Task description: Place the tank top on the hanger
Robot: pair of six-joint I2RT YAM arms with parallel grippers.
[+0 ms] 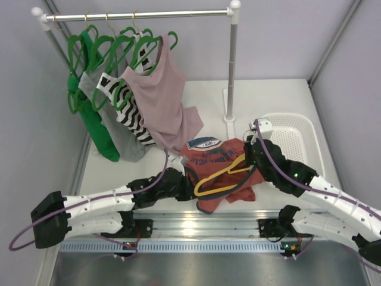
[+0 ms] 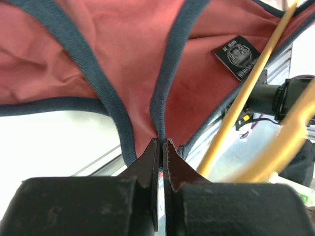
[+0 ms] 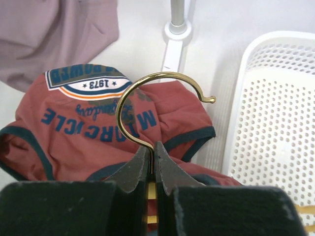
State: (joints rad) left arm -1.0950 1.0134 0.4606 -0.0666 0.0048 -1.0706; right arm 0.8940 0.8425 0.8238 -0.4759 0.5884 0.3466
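Tank top (image 1: 219,156) lay bunched on table (image 1: 268,95) between arms, hanger (image 2: 247,91) across it. Left gripper (image 2: 161,142) pinched shut on tank top's strap; right gripper (image 3: 151,146) clamped on hanger's neck. Risk: thin pinch slipping, strap missing hanger's arm.

Tank top (image 1: 211,158) rust-red, navy trim, blue lettering; hanger (image 2: 242,98) yellow; basket (image 1: 297,143) white, perforated; hung top (image 1: 128,113) black-white striped.

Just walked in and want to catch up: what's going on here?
Two robot arms are working a rust-red tank top onto a yellow hanger. The left gripper is shut on the top's navy trim; the right gripper is shut on the hanger below its metal hook. The hanger lies across the top on the table, which isn't hung on it yet.
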